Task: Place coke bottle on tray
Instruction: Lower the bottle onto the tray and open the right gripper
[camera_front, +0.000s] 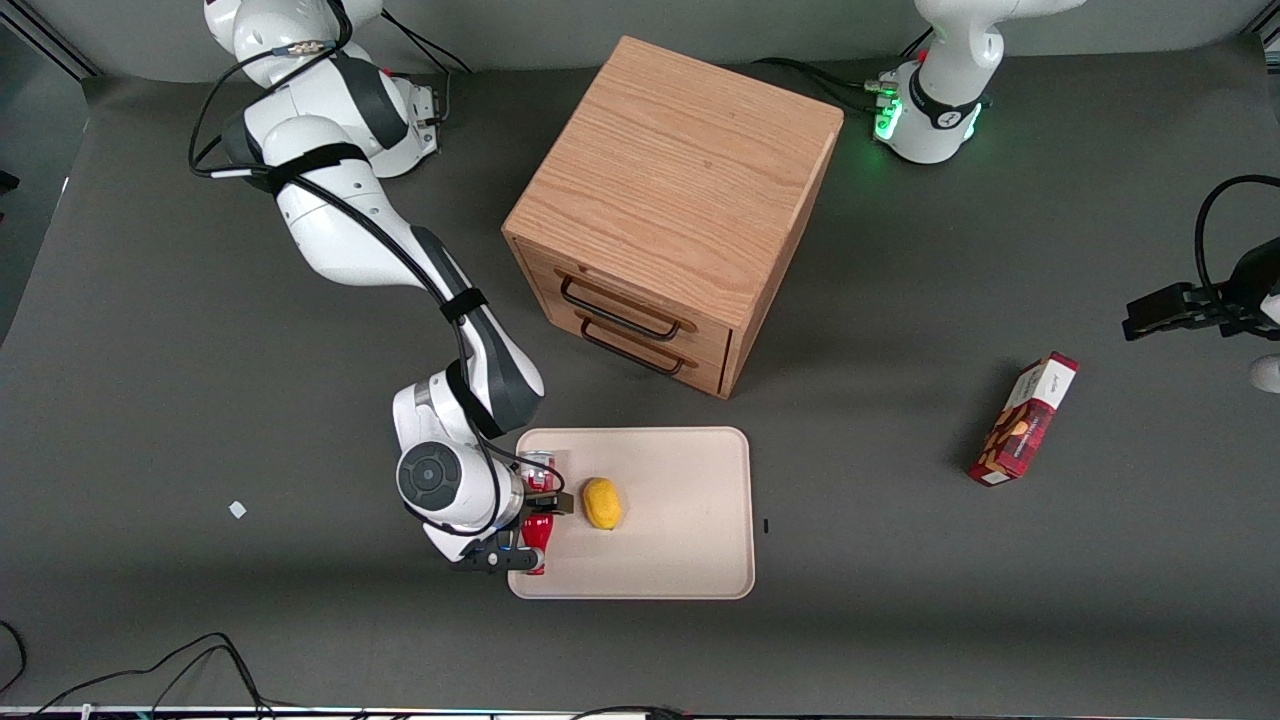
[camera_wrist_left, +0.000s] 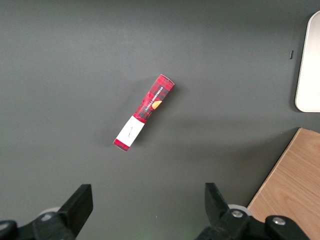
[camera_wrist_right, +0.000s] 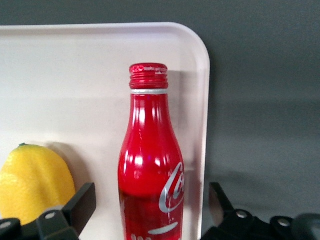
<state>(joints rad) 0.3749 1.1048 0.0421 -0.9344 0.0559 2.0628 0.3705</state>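
Observation:
The coke bottle (camera_wrist_right: 150, 165) is red with a white script logo and a red cap. It rests on the beige tray (camera_wrist_right: 75, 75), close along the rim at the working arm's end, its cap pointing toward the front camera. In the front view only parts of the bottle (camera_front: 537, 530) show under the wrist, on the tray (camera_front: 680, 500). My right gripper (camera_wrist_right: 150, 200) is open. Its black fingers (camera_wrist_right: 82, 202) stand on either side of the bottle's body with a gap to it. In the front view the gripper (camera_front: 535, 535) hangs over the tray's edge.
A yellow lemon (camera_front: 601, 503) lies on the tray beside the bottle; it also shows in the right wrist view (camera_wrist_right: 32, 182). The wooden drawer cabinet (camera_front: 670, 200) stands farther from the front camera than the tray. A red snack box (camera_front: 1022, 418) lies toward the parked arm's end.

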